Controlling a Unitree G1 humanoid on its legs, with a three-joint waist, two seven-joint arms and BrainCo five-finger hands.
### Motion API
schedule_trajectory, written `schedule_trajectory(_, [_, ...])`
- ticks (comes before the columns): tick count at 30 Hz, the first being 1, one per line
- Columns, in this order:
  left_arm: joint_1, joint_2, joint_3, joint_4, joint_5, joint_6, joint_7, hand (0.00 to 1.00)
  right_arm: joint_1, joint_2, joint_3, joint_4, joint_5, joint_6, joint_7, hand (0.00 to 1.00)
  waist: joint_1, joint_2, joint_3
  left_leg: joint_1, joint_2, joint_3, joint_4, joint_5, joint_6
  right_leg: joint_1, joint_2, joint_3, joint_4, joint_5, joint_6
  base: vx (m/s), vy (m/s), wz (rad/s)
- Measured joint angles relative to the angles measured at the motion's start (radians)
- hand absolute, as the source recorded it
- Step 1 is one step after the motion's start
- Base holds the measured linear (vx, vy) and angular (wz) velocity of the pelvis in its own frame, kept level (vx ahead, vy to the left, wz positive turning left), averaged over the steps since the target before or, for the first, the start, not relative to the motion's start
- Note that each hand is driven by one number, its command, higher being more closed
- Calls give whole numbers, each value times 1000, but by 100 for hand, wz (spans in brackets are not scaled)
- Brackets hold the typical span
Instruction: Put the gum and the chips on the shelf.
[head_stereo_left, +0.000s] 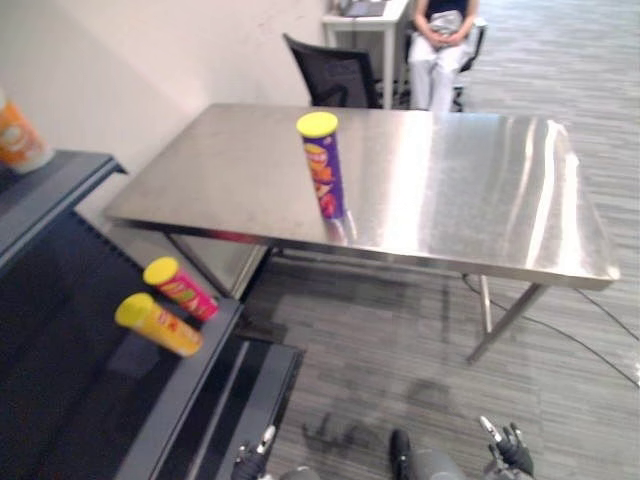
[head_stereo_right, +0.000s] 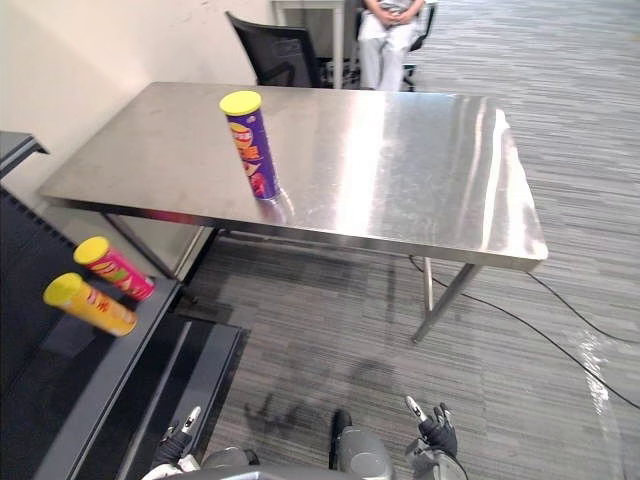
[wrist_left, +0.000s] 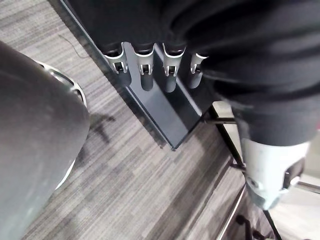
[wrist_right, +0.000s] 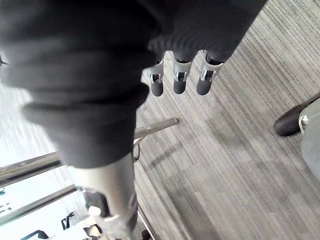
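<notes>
Standing upright on the steel table (head_stereo_left: 480, 190), toward its front left part and back from the edge, the purple chips can (head_stereo_left: 324, 170) has its yellow lid pressed on, so what is inside cannot be seen. Judging by its look, it is a light, stiff tube with a smooth, somewhat slippery wall, tall for its base and easy to topple with a sideways knock. The best hold is probably round the middle of the body, fingers on one side and thumb on the other. That keeps the grip below the lid and firm enough not to slide, but not so hard as to dent the wall. Which thing here is the gum I cannot tell.

To the robot's left, the dark shelf (head_stereo_left: 60, 380) holds two more cans standing upright just beside each other near its front edge. One is a red can (head_stereo_left: 182, 289) and one a yellow can (head_stereo_left: 160, 325), both with yellow lids on. On the upper shelf board (head_stereo_left: 50, 190) stands an orange container (head_stereo_left: 18, 135), partly cut off.

Both hands hang low over the floor, well apart from the table. The left hand (wrist_left: 146, 75) has its fingers straight and loose, with nothing in them. The right hand (wrist_right: 179, 80) is the same, relaxed and empty.

Beyond the table are a black chair (head_stereo_left: 335, 72) and a seated person (head_stereo_left: 440, 50).
</notes>
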Motion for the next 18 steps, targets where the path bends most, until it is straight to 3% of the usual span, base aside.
schedule_trajectory(2, [5,-7,13,-3,-3,-2,3,0,4,12,1,-3,0,0,3,0,14,20,-7,-4,1,-11,7,3,-10,-23,4,9,57,8,6,60,134,-87])
schedule_trajectory(3, [9,8,17,-5,-2,-3,4,0,24,36,0,-11,-2,-2,4,0,4,-12,-19,11,-19,15,14,2,-12,-34,-30,16,122,2,3,182,152,-56])
schedule_trajectory(4, [6,13,14,2,-2,1,4,0,48,43,-1,-9,-3,-2,1,0,1,-23,-20,33,-31,24,20,-12,-11,-20,-42,24,119,-7,16,178,146,-39])
schedule_trajectory(11, [-3,-13,7,22,37,1,-5,0,89,36,-12,23,-5,-32,-32,0,-2,18,-78,60,-64,47,3,-8,-8,-7,-48,59,76,9,54,200,118,-22])
schedule_trajectory(15, [-10,-12,1,39,48,2,-5,0,89,40,-50,81,-9,-34,-57,0,-2,18,-107,97,-80,43,-17,-4,-3,59,-60,51,-8,33,79,132,95,-1])
schedule_trajectory(18, [-12,-12,2,40,48,3,-5,0,85,43,-63,101,-9,-34,-84,0,-1,12,-112,99,-96,43,-17,6,11,103,-72,43,-101,90,90,35,83,-6])
